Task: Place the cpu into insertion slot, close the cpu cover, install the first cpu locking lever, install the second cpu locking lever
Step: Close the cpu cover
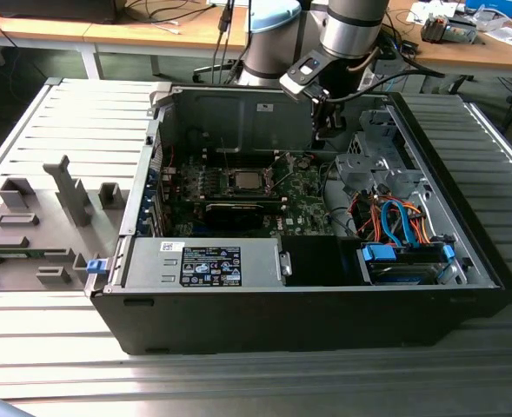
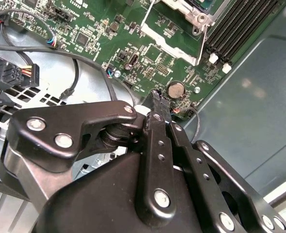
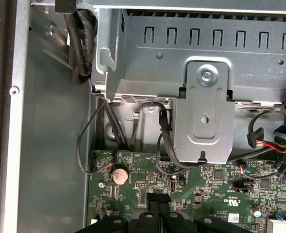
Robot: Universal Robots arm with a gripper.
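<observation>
In the exterior view an open computer case [image 1: 464, 252] lies on a slatted metal table. The insertion slot [image 1: 242, 181] sits on the green board with a silver-grey square in its middle; I cannot tell whether that is the cpu or the cpu cover. My gripper [image 1: 323, 123] hangs inside the case, toward the exterior view's right of the slot and apart from it. In both wrist views the black fingertips [image 2: 157, 96] [image 3: 153, 198] press together over the board with nothing between them. A corner of the slot's silver frame [image 2: 184, 12] shows in the second wrist view.
A coin battery [image 2: 176, 89] [image 3: 118, 175] lies just past the fingertips. Memory slots [image 2: 240, 24] run beside the socket. A metal drive cage [image 3: 206, 111] and loose cables [image 3: 84, 39] stand close ahead. A grey fixture [image 1: 38, 226] sits outside the case.
</observation>
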